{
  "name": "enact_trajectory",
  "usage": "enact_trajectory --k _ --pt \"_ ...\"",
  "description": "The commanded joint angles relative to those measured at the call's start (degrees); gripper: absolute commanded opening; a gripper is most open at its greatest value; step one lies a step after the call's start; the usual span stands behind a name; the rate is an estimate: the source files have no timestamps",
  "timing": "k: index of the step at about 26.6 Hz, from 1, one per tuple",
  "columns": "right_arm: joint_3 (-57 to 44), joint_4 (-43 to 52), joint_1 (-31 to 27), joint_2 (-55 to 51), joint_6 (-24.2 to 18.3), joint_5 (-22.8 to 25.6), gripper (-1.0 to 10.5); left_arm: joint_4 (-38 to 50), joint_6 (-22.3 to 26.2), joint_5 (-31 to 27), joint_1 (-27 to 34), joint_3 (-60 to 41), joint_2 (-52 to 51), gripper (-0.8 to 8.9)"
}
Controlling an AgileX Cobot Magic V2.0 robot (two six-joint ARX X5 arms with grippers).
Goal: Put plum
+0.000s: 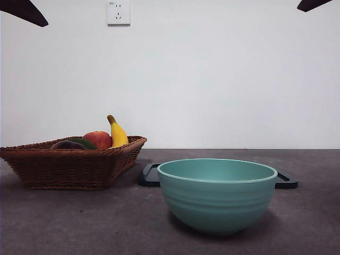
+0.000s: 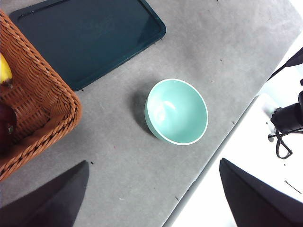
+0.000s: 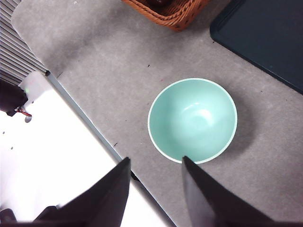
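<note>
On a grey bench (image 1: 64,223), a woven brown basket (image 1: 69,164) holds the fruit: the plum (image 1: 67,144), dark and glossy, lies low against the near rim, touching a flat dark green fruit (image 1: 85,142), with a red-and-yellow apple (image 1: 98,139) and an upright banana (image 1: 117,133) beside them. In the left wrist view the plum (image 2: 5,124) shows only as a dark maroon sliver at the basket's edge. A mint-green bowl (image 1: 218,194) stands apart from the basket, empty, in front of a flat dark tray (image 1: 150,175). Both arms wait high above the scene. The left gripper (image 2: 151,198) hangs over the bench with its fingers spread wide and holding nothing; the right gripper (image 3: 156,194) hangs near the bowl, its fingers parted too and empty. A wall socket (image 1: 118,13) sits on the white wall behind.
</note>
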Motion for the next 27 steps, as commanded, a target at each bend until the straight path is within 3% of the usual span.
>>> enact_trajectory --k 1,10,15,27 --pt "0.8 0.6 0.5 0.4 -1.1 -0.2 1.7 0.2 0.4 0.2 -0.2 1.3 0.4 4.36" --pt "0.8 0.5 0.5 0.4 -1.5 -0.2 1.6 0.1 0.4 0.2 -0.2 1.3 0.4 3.95" --pt "0.8 0.5 0.5 0.4 -2.2 -0.2 0.1 0.2 0.4 0.2 -0.2 1.3 0.4 -0.03" --pt "0.8 0.6 0.5 0.4 -2.8 0.4 0.1 0.3 0.4 0.2 -0.2 1.3 0.4 0.08"
